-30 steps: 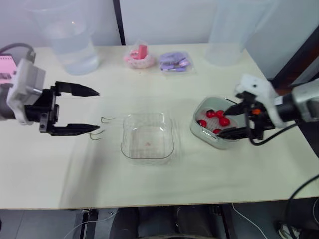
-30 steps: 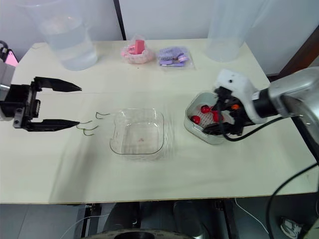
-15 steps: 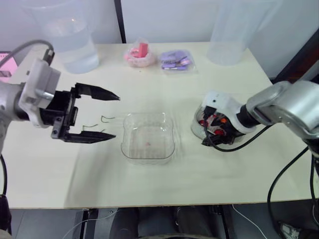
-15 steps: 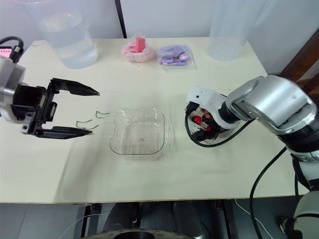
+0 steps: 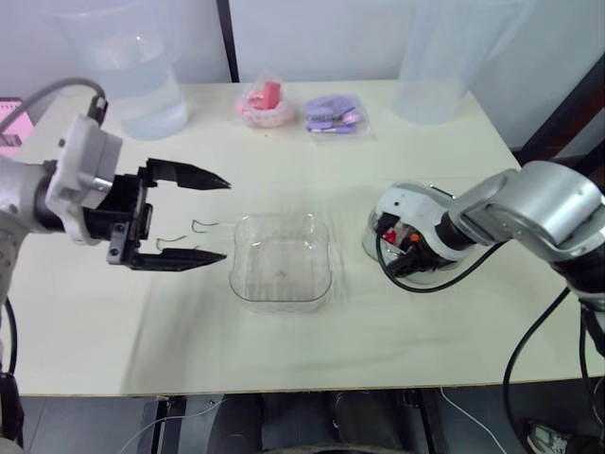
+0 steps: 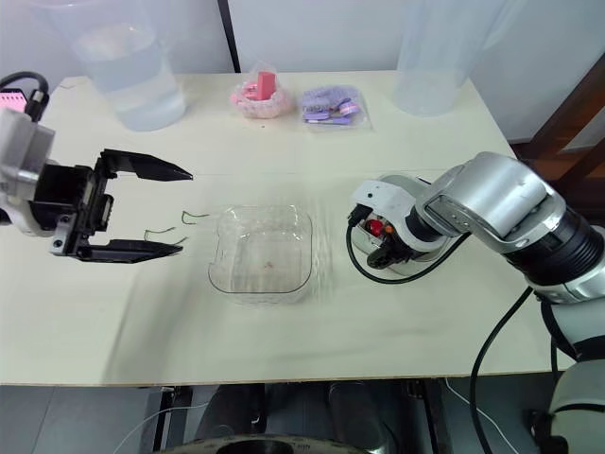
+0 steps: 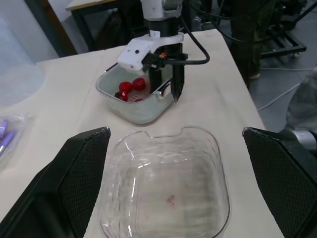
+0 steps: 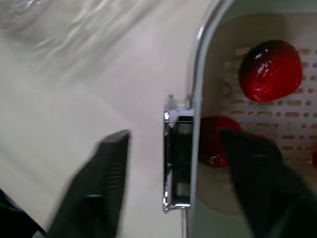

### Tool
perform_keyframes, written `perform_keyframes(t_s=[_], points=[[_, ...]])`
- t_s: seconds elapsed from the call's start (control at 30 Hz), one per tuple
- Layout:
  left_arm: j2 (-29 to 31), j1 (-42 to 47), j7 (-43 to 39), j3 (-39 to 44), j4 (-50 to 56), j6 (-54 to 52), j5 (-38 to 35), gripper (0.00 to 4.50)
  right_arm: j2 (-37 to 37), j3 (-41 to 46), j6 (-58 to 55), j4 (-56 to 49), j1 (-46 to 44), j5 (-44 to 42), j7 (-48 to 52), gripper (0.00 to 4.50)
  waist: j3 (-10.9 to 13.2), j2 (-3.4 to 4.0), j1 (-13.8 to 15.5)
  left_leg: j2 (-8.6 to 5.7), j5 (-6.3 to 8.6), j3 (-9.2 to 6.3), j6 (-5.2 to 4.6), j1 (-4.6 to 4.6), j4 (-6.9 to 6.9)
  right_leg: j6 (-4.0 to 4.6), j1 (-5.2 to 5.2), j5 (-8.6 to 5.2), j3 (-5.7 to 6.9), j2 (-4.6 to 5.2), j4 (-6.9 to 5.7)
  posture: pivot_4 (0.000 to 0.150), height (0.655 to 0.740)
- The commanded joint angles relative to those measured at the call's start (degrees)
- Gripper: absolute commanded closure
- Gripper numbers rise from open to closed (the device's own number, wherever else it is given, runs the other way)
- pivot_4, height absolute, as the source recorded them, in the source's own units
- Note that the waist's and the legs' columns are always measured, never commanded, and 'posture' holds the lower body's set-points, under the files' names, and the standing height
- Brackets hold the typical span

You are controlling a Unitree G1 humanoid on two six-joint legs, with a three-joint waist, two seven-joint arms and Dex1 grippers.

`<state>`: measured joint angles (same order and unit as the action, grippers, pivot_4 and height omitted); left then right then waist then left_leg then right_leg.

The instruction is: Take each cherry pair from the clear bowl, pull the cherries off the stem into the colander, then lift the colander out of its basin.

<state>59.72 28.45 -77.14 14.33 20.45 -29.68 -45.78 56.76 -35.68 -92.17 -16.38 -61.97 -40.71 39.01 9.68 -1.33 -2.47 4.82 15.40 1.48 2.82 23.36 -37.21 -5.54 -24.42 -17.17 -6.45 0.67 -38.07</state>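
Right end effector (image 8: pixel 176 141) now astride colander (image 8: pixel 294 121)

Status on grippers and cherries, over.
Left gripper open, beside bowl. Right gripper open, straddling colander rim. Cherries in colander, bowl empty, stems on table. Nothing blocking.

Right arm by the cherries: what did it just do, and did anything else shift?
The right gripper came down and tilted steeper at the colander, open fingers now straddling the rim. The left gripper, open, edged toward the clear bowl. Bowl and stems stayed.
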Motion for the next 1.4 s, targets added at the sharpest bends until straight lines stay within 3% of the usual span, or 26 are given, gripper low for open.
perform_keyframes(t_s=[0.03, 0.07, 0.67, 1.4], points=[[0.23, 0.74, 1.23, 2.01, 1.72, 0.08, -1.33, 0.00, -0.35, 0.50, -0.33, 0.06, -0.89, -1.26, -1.17, 3.80, 0.00, 0.00, -0.02, 0.00, 0.00, 0.00, 0.00, 0.00, 0.00, 0.00, 0.00, 0.00, 0.00, 0.00, 0.00, 0.150, 0.7367], [0.25, 0.72, 1.40, 2.01, 1.73, 0.13, -1.26, 0.00, -0.25, 0.50, -0.33, 0.10, -1.21, -1.54, -1.37, 4.26, -0.03, -0.04, -0.02, 0.00, 0.00, 0.00, 0.00, 0.00, 0.00, 0.00, 0.00, 0.00, 0.00, 0.00, 0.00, 0.150, 0.7367], [-1.78, 0.68, 2.61, 0.39, 0.88, 2.50, 0.55, 0.00, 5.96, -1.30, -0.32, -4.32, -8.67, 1.86, 0.89, 4.26, -0.02, -0.03, -0.04, 0.00, 0.00, 0.00, 0.00, -0.01, -0.04, 0.01, 0.00, 0.00, 0.00, 0.00, -0.02, 0.150, 0.7367], [-4.59, 1.08, 2.60, -1.43, -0.69, 5.87, 2.86, 0.00, 12.00, -7.57, 4.49, -5.53, -18.58, 9.83, 16.09, 4.26, -0.03, -0.03, 0.02, 0.00, 0.00, 0.00, 0.00, 0.00, -0.02, 0.00, -0.02, 0.00, 0.01, 0.01, -0.02, 0.150, 0.7367]])
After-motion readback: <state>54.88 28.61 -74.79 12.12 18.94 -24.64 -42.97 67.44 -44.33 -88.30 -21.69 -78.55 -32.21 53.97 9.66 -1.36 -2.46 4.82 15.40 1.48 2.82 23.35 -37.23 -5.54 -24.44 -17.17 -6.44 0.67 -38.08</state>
